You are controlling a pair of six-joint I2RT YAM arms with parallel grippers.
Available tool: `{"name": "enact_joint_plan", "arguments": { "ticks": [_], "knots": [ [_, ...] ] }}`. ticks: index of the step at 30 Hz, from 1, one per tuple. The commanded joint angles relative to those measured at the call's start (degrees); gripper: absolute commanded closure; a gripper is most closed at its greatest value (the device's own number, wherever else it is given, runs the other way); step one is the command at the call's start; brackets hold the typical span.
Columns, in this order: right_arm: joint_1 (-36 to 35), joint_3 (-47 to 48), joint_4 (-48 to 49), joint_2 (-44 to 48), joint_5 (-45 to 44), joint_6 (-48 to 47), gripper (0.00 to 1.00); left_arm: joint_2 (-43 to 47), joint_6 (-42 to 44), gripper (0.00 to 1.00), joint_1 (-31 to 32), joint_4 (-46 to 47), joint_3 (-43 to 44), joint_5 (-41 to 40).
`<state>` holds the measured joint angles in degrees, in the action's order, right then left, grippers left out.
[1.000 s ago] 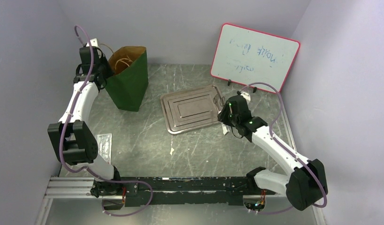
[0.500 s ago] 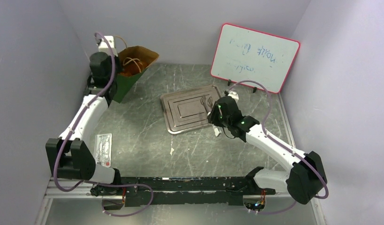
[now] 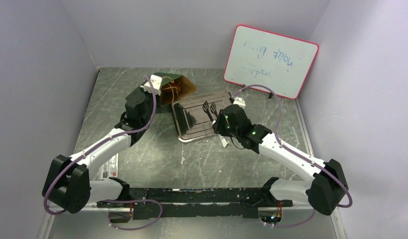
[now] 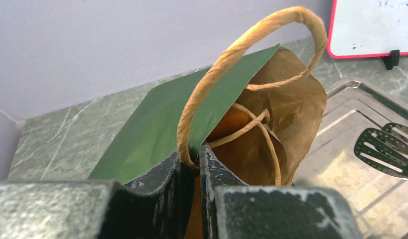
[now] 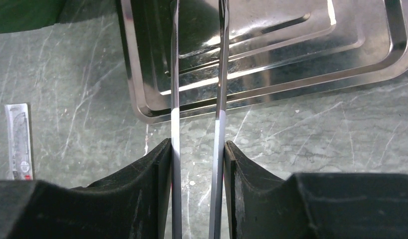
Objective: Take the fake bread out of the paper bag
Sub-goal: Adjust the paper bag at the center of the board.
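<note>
Grey table [image 3: 157, 149], left pincer [image 4: 198, 155] clamping paper bag [image 4: 157, 124], right pincer [image 5: 198, 149] gripping tongs [image 3: 208, 107]

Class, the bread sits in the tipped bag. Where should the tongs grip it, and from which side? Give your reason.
Probably the orange end of the bread showing in the mouth, entering from the tray side. The left gripper holds the bag tilted by its rim, mouth toward the tray, so only that end is exposed; the tongs in the right gripper are over the tray.

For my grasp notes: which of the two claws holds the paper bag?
The left claw, pinching the paper bag at its rim; the right claw grips the metal tongs instead.
</note>
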<state>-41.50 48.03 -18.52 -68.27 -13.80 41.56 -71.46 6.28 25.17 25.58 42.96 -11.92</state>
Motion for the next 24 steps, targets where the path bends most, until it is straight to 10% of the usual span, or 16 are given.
{"name": "enact_joint_plan", "arguments": {
  "ticks": [1,24],
  "knots": [
    [-1.7,2.1,0.7,2.3,0.0,-0.3,0.63,0.8,-1.0,0.93,2.3,1.4,-0.6,-5.2],
    [-18.8,5.6,-5.1,3.8,-7.4,2.2,0.64,9.5,-21.0,0.93,16.3,-6.5,-12.7,-28.7]
  ]
}}
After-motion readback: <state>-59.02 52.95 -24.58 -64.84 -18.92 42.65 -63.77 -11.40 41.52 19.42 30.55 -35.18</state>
